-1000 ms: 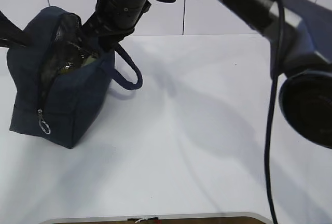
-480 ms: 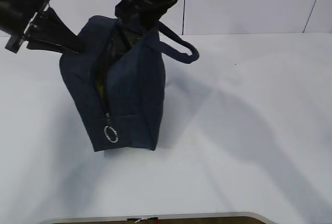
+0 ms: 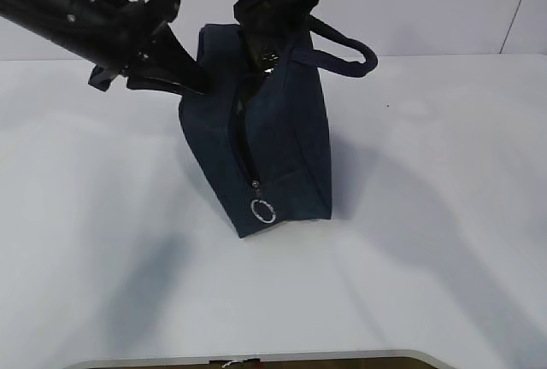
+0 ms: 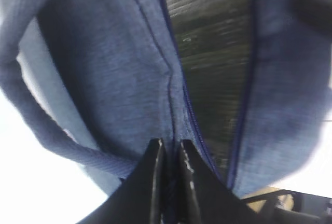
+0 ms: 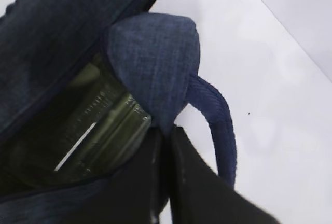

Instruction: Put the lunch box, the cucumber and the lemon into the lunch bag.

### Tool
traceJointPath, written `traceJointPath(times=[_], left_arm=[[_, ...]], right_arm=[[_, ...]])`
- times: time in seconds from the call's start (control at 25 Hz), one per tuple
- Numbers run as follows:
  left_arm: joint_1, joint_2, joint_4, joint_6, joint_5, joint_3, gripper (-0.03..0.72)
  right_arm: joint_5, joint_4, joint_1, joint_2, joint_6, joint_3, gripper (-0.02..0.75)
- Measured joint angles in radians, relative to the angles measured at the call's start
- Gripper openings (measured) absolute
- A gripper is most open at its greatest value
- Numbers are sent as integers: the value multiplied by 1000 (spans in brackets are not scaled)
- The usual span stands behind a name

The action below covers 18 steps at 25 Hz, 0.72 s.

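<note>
No legible text, label, brand, number or sign in any view. The bag (image 3: 282, 147) shows plain navy fabric on every visible side, no print to read. The ring pull (image 3: 263, 210) at the zipper's end is bare metal, unmarked. The arms carry no readable marking in the exterior view. In the left wrist view the fabric is blurred, nothing readable. In the right wrist view the shiny lining inside the bag's opening shows pale streaks only, which look like reflections, not characters. The worktop (image 3: 427, 241) is blank white.
</note>
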Motion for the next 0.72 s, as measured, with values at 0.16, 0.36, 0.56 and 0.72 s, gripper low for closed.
traceJointPath(times=[0.16, 0.36, 0.56, 0.72], left_arm=[[-10, 33, -6, 8, -31, 0, 8], [-10, 51, -9, 13, -37, 0, 8], [-10, 53, -9, 21, -37, 0, 15], [-10, 53, -9, 31, -31, 0, 106]], right_arm=[[0, -9, -10, 4, 71, 1, 9], [0, -9, -10, 8, 99, 1, 9], [-5, -9, -10, 24, 169, 1, 40], [-14, -9, -10, 25, 202, 1, 179]])
